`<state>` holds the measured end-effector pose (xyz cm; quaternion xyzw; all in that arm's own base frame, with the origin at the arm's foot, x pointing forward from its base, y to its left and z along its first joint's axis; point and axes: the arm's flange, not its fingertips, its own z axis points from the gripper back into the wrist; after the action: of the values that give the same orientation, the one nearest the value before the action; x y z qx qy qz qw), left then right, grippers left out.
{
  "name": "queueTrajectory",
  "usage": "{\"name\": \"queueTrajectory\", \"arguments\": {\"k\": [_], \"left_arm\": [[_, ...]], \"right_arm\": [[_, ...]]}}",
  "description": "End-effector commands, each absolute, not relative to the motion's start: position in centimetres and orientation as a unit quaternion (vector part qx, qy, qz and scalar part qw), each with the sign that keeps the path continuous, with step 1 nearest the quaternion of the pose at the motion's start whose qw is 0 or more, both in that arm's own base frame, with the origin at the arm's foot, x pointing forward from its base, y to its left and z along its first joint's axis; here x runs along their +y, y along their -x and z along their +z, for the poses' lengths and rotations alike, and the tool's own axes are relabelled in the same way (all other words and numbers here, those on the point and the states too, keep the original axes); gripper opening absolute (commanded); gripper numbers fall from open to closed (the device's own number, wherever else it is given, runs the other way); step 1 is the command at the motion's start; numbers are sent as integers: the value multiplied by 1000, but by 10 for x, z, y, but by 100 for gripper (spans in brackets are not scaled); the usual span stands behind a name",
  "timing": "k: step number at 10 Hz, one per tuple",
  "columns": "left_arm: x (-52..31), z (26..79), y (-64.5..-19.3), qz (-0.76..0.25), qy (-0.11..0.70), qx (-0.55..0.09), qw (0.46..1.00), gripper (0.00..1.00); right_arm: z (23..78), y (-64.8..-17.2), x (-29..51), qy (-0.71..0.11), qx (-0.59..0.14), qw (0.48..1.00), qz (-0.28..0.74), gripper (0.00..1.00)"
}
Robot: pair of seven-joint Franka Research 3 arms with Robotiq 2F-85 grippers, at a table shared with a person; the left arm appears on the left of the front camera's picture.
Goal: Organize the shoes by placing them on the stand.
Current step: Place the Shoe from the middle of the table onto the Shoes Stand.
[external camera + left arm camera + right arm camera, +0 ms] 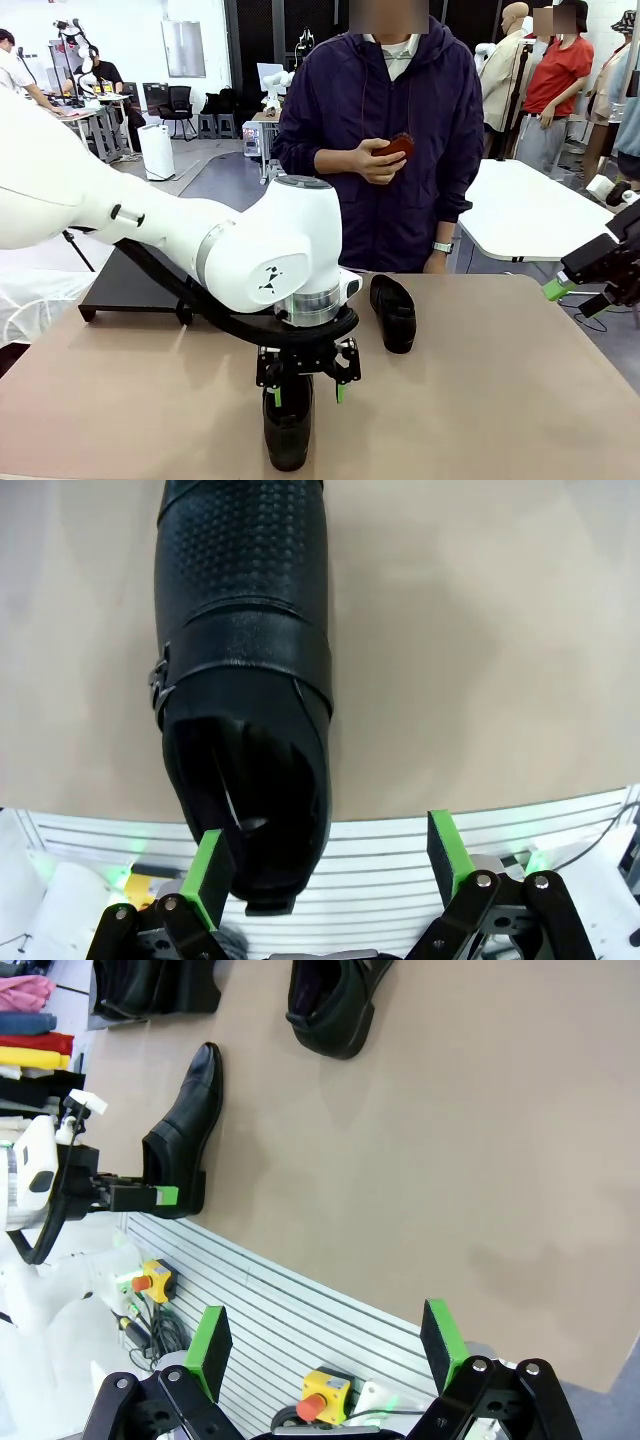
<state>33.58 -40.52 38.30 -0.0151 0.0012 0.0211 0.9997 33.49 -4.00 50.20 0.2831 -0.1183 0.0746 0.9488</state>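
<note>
Left gripper (308,394) is wide open and empty, hanging over the heel of the near shoe (288,432) at the table (500,400) edge. It looks lined up to straddle the heel for a lift to the stand (120,285) at far left. Right gripper (572,298) is open, empty and off to the side, and the second shoe (393,312) lies at the far edge of the table. Shoes are glossy black leather with rounded toes, and the near one has a pebbled top and strap; the stand is flat matte black.

Black shoes (393,312), tan table (500,400), purple jacket (360,120)
</note>
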Motion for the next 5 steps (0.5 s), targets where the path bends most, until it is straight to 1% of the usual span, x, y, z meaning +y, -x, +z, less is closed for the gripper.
{"name": "queueTrajectory", "arguments": {"k": [1, 3, 4, 5], "left_arm": [[-405, 374, -340, 25, 41, -33, 998, 100], [-407, 367, -346, 17, 58, -65, 996, 100], [-407, 364, -348, 13, 55, -64, 996, 100], [-407, 357, -353, 12, 48, -48, 998, 100]], "right_arm": [[504, -336, -40, -291, -123, 946, 67, 100], [504, -336, -40, -291, -123, 946, 67, 100], [504, -336, -40, -291, -123, 946, 67, 100], [504, -336, -40, -291, -123, 946, 67, 100]]}}
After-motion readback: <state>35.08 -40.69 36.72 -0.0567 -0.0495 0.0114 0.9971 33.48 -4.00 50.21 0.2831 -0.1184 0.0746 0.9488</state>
